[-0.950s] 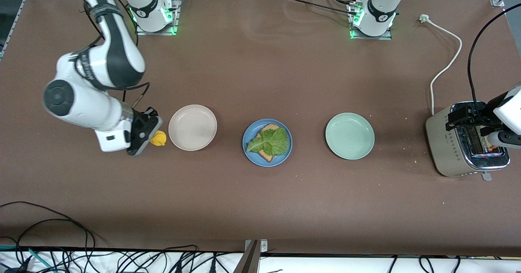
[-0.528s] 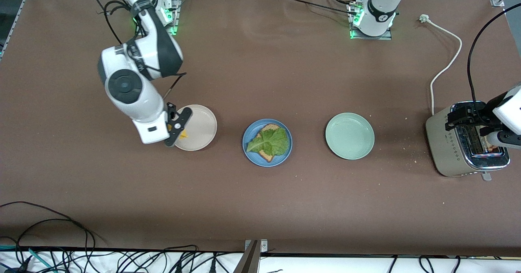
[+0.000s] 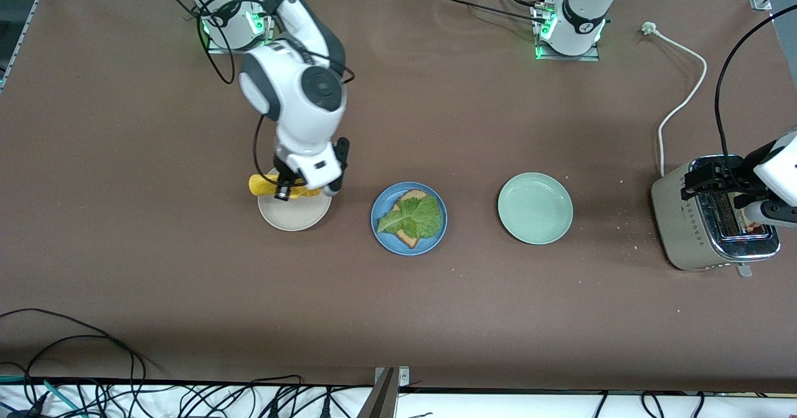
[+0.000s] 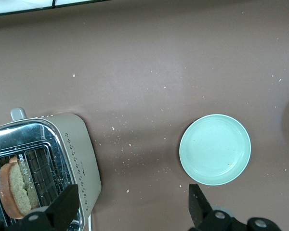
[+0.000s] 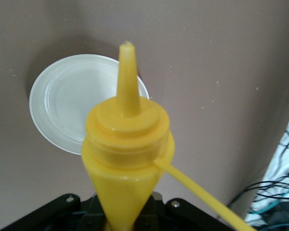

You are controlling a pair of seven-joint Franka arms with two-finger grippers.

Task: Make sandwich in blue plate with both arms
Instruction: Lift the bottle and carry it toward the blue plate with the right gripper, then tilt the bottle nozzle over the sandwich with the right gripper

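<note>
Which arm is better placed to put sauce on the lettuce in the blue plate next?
Probably the right: the right gripper is shut on the yellow bottle, over the beige plate beside the blue plate. The left gripper is open over the toaster.

A brown tabletop [image 3: 398, 293] is filling most of the frame. Three plates are sitting on it in a row across the middle: a beige plate [image 3: 292, 215] at center left, a blue plate [image 3: 381, 226] in the center carrying bread and lettuce, and a pale green plate [image 3: 535, 208] at center right. A silver toaster [image 3: 697, 231] is standing at the right edge, its white cord [image 3: 683, 97] trailing toward the upper right corner. Crumbs are lying scattered near the toaster.
</note>
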